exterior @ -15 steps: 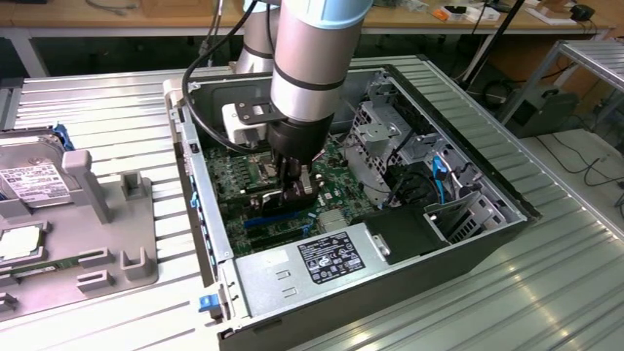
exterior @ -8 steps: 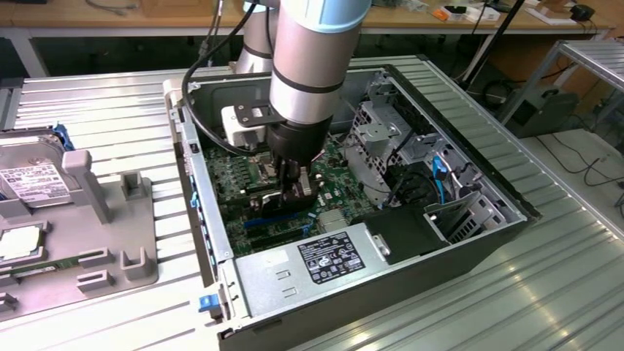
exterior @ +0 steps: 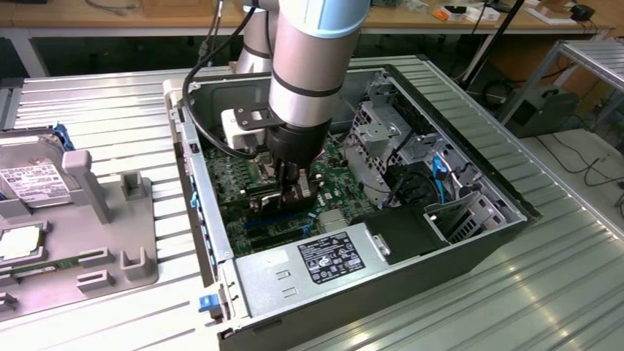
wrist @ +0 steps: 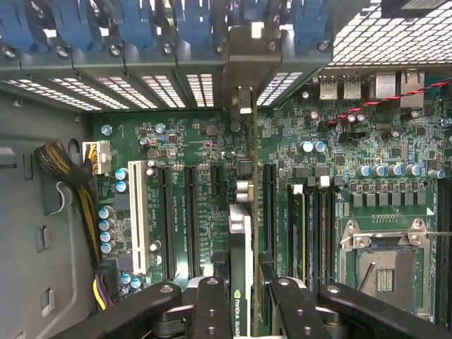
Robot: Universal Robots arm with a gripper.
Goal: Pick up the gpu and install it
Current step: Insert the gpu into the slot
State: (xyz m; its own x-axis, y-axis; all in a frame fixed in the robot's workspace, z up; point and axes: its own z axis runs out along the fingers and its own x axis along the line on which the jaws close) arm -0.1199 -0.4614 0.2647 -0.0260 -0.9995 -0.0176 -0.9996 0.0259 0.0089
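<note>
Installing is the step you are in: the hand (wrist: 241,311) has the gpu (wrist: 240,247) pinched edge-on between its fingers (wrist: 212,311), closed partway onto the thin card, and it hangs inside the open case (exterior: 468,219) just above the board (wrist: 176,141). In the wrist view the card runs in line with the long dark slots (wrist: 268,205), its bracket end toward the rear wall's vents. Whether its edge already touches a slot you cannot tell. Judging from this, seating calls for a straight, square descent with the bracket clearing the rear wall.
</note>
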